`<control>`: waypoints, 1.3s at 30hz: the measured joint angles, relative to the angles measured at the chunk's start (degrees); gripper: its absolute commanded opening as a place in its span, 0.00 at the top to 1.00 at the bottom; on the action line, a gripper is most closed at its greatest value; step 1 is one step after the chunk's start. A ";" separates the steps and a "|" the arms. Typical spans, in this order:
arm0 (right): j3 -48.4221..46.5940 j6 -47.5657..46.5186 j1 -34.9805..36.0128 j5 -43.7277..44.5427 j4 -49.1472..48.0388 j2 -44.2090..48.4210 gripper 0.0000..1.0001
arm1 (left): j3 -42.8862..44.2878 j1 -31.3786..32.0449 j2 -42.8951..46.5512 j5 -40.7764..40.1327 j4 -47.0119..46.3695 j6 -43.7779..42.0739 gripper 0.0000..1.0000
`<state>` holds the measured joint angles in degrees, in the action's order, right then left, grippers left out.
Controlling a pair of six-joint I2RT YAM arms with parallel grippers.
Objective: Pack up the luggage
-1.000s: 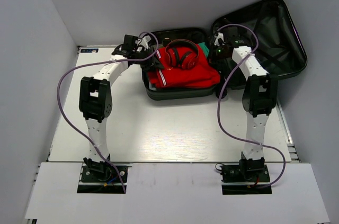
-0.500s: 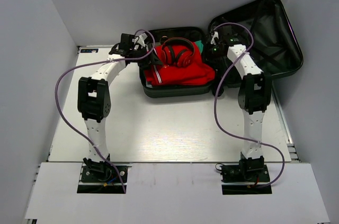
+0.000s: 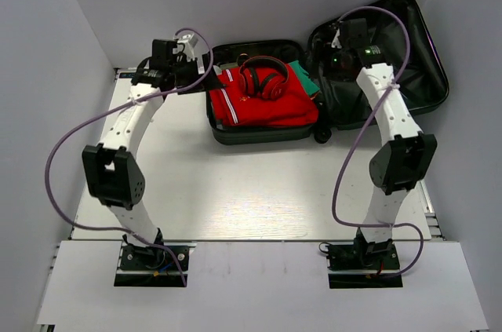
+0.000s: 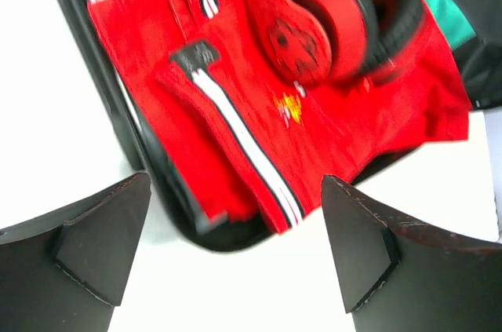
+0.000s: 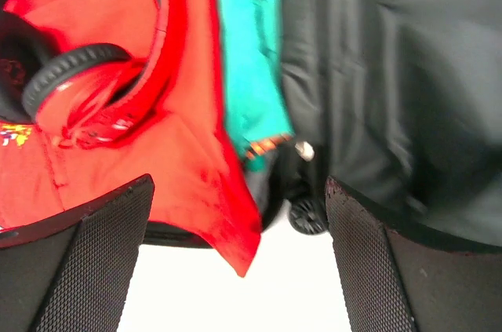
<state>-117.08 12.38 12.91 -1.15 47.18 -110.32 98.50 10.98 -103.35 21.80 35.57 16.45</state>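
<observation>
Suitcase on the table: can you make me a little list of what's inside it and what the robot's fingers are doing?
luggage: open, two halves side by side
on top: headphones, red and black
underneath: red garment, folded, white and black stripes
at its right: green thing, mostly hidden
left fingers: open, holding nothing, by the luggage's left edge
right fingers: open, holding nothing, near where the halves meet

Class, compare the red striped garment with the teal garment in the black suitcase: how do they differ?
The red striped garment lies mostly in view; the teal garment shows only as a strip at its right edge. The red one carries red-and-black headphones; the teal one carries none. Both lie in the same half of the black hard-shell suitcase.
</observation>
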 measured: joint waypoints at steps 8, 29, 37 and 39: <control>14.43 -0.02 -1.70 0.04 1.73 7.26 0.10 | -8.57 1.64 4.98 5.29 -0.22 -0.33 0.00; 16.37 -0.98 -0.90 -21.73 -4.85 -4.33 1.00 | 3.30 6.34 -13.46 1.31 1.22 4.42 1.00; 20.72 -0.59 -0.87 -18.05 -13.09 -4.31 1.00 | 9.01 5.99 -18.21 -2.73 0.13 3.67 1.00; 23.26 -0.83 -0.87 -16.74 -14.62 -4.39 1.00 | 6.32 5.81 -17.29 -2.75 -2.05 3.78 1.00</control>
<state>-93.82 11.55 12.03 -17.89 32.56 -114.72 104.81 16.80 -120.64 19.05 33.52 20.23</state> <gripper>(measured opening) 0.030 0.113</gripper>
